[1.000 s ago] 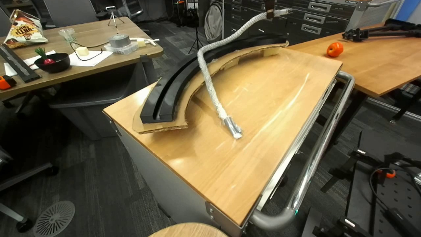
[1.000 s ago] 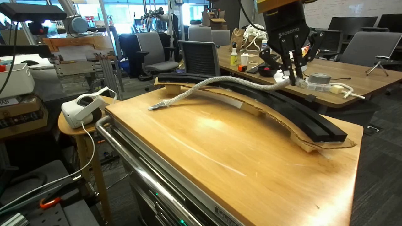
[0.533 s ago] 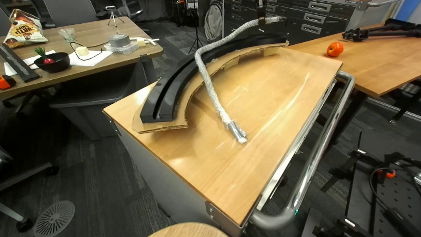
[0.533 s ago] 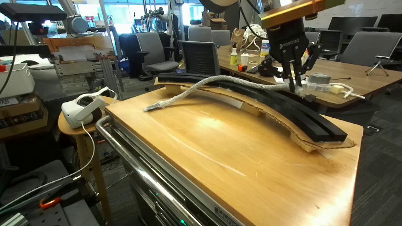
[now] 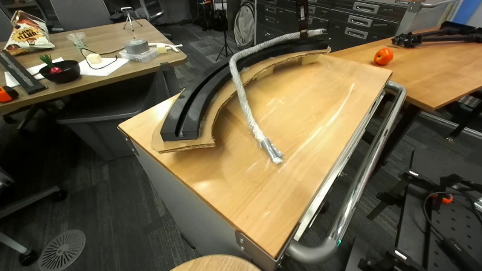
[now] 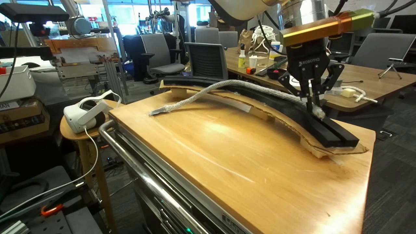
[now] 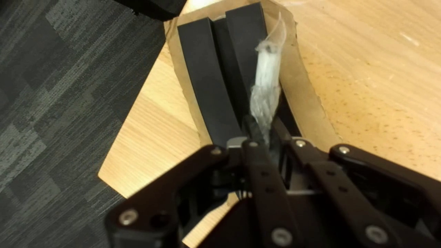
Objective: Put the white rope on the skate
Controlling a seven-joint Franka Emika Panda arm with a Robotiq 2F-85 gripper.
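1. White rope (image 6: 239,83) arches over the black skate (image 6: 286,106), its grey-tipped end down on the wooden tabletop (image 6: 227,139)!
2. ROBOTIQ gripper (image 6: 313,106), drawn in tight, pinches the other end over the skate.
3. Well apart, a chip bag (image 5: 28,32) reads "TURTLE CHIPS".

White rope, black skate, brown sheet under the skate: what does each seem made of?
White rope: matte textile fibre, by its braided-looking surface; cotton or synthetic, I can't tell.
Skate: probably plastic, mostly matte black, from its smooth, even faces; painted wood possible.
Brown sheet: dull cardboard, shown by its ragged, layered edge.
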